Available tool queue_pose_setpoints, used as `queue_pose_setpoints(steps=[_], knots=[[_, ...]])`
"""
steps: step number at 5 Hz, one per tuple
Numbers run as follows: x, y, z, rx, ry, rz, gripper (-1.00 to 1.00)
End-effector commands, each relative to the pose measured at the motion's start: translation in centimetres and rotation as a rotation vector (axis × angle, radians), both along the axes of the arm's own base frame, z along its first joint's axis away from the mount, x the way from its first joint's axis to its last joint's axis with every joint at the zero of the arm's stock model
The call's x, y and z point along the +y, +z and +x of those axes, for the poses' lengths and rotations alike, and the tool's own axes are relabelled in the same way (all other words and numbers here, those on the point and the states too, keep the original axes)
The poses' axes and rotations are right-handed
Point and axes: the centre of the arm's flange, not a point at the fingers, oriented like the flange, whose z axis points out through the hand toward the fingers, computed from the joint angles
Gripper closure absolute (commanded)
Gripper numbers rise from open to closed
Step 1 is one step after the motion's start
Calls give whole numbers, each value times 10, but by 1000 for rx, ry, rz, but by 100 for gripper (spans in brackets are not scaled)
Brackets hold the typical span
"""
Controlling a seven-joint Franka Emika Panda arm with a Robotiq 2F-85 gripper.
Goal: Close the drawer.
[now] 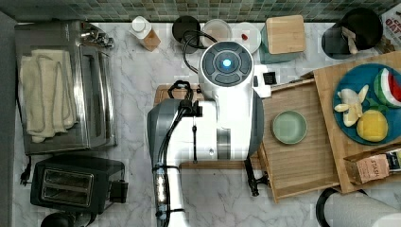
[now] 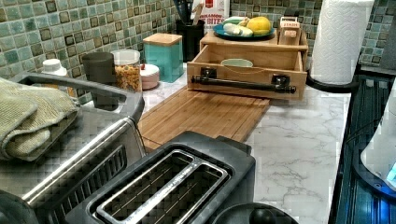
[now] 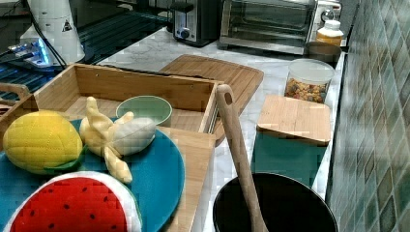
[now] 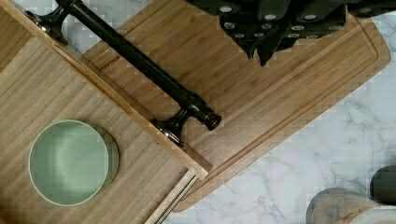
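One drawer [image 1: 302,156] open, one green bowl [image 1: 289,126] inside, one black handle [image 4: 140,63]; fingers' state unclear.

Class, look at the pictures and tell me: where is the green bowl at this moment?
The green bowl sits inside the open drawer, right of the arm in the top view. In the left view it shows just behind the drawer's black handle.

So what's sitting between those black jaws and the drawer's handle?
In the wrist view, only bare cutting board lies between the gripper and the black bar handle of the drawer.
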Motion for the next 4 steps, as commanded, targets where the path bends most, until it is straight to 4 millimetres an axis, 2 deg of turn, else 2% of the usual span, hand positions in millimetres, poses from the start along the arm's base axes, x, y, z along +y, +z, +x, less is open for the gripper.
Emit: queue_pose_setpoints(steps=[1, 2, 3, 4], knots=[[2, -1, 0, 1, 6, -3, 100], [1, -4, -7, 26, 163, 40, 100], [10, -14, -19, 5, 368, 73, 100], [17, -30, -21, 68, 549, 115, 100]])
